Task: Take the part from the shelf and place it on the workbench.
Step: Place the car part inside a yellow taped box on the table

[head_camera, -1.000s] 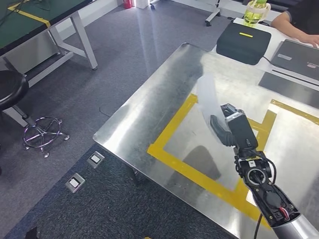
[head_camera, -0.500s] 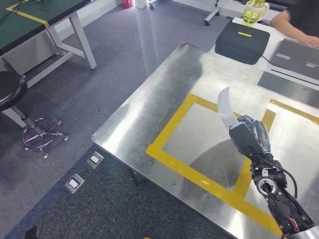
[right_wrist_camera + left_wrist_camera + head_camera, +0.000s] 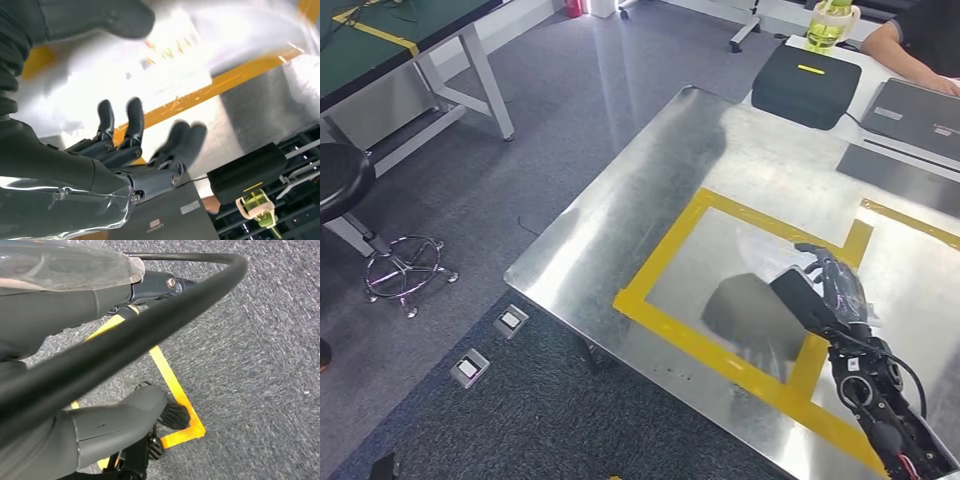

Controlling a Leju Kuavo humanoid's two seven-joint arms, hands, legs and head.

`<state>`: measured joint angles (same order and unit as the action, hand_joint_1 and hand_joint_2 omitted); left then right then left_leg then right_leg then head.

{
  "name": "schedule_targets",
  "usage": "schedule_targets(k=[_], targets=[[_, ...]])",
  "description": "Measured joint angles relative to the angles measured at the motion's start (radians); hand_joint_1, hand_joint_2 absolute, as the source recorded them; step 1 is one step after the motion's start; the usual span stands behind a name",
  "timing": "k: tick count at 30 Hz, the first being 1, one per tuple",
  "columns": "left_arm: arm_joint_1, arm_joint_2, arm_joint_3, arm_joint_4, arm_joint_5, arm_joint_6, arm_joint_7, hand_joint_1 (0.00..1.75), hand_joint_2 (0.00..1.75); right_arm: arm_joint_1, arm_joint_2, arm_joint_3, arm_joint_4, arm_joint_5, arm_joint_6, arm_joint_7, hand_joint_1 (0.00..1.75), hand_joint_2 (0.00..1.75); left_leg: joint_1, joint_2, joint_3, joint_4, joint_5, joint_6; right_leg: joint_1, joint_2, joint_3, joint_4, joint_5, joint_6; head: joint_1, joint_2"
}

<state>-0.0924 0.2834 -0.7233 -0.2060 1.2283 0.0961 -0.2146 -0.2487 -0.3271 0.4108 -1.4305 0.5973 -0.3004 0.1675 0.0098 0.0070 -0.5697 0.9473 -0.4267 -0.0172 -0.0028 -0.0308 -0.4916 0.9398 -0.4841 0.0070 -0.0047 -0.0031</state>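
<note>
Left hand point(image 3: 68, 300): I am hanging it over grey carpet, fingers lying straight, thumb apart from them, nothing between them.
Stool point(image 3: 343, 175): sitting on the floor at far left, well apart from the bench.
Workbench point(image 3: 637, 200): shining steel, carrying a yellow tape square point(image 3: 682, 325).
Part point(image 3: 765, 245): showing as a faint, pale see-through shape inside the tape square, just beside my right fingertips; I cannot tell whether we are touching.
Right hand point(image 3: 824, 290): I am holding it low over the square's right edge, fingers spread and gripping nothing.
Black case point(image 3: 807, 85): lying just beyond the bench's far edge.
Bottle point(image 3: 833, 22): standing behind the case, yellow-green.
Person's arm point(image 3: 909, 45): resting near a laptop point(image 3: 916, 110) at far right.
</note>
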Motion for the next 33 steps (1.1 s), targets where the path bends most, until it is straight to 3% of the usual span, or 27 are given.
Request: schedule_targets(k=[1, 16, 20, 23, 28, 33], targets=[[0.000, 0.000, 0.000, 0.000, 0.000, 0.000, 0.000, 0.00, 0.00, 0.000, 0.000, -0.002, 0.002, 0.000, 0.001, 0.000, 0.00, 1.75, 0.000, 0.000, 0.000, 0.000, 0.000, 0.000, 0.000, 0.000, 0.000, 0.000, 0.000, 0.000, 0.000, 0.000], [-0.001, 0.000, 0.000, 0.000, 0.006, 0.007, 0.003, 0.00, 0.00, 0.010, 0.000, -0.024, 0.007, -0.110, 0.007, -0.081, 0.00, 1.75, 0.000, 0.000, 0.000, 0.000, 0.000, 0.000, 0.000, 0.000, 0.000, 0.000, 0.000, 0.000, 0.000, 0.000], [-0.001, 0.000, 0.000, 0.000, 0.007, 0.009, 0.003, 0.00, 0.00, 0.011, 0.000, -0.029, 0.007, -0.119, 0.010, -0.089, 0.00, 0.00, 0.000, 0.000, 0.000, 0.000, 0.000, 0.000, 0.000, 0.000, 0.000, 0.000, 0.000, 0.000, 0.000, 0.000], [-0.001, 0.000, 0.000, 0.000, 0.007, 0.010, 0.003, 0.00, 0.00, 0.013, 0.001, -0.035, 0.007, -0.226, 0.048, -0.160, 0.00, 0.00, 0.000, 0.000, 0.000, 0.000, 0.000, 0.000, 0.000, 0.000, 0.000, 0.000, 0.000, 0.000, 0.000, 0.000], [-0.001, 0.000, 0.000, 0.000, 0.007, 0.012, 0.003, 0.00, 0.00, 0.018, 0.020, -0.036, -0.013, -0.796, 0.267, -0.459, 0.00, 0.00, 0.000, 0.000, 0.000, 0.000, 0.000, 0.000, 0.001, 0.000, 0.001, 0.000, 0.000, 0.000, 0.000, 0.000], [-0.004, 0.000, 0.000, 0.000, 0.002, 0.013, 0.004, 0.00, 0.00, -0.007, 0.085, 0.024, -0.073, -1.001, 0.451, -0.522, 0.00, 0.00, 0.000, 0.000, 0.001, -0.001, 0.000, 0.000, 0.003, 0.000, 0.001, 0.000, 0.000, 0.000, 0.001, 0.000]])
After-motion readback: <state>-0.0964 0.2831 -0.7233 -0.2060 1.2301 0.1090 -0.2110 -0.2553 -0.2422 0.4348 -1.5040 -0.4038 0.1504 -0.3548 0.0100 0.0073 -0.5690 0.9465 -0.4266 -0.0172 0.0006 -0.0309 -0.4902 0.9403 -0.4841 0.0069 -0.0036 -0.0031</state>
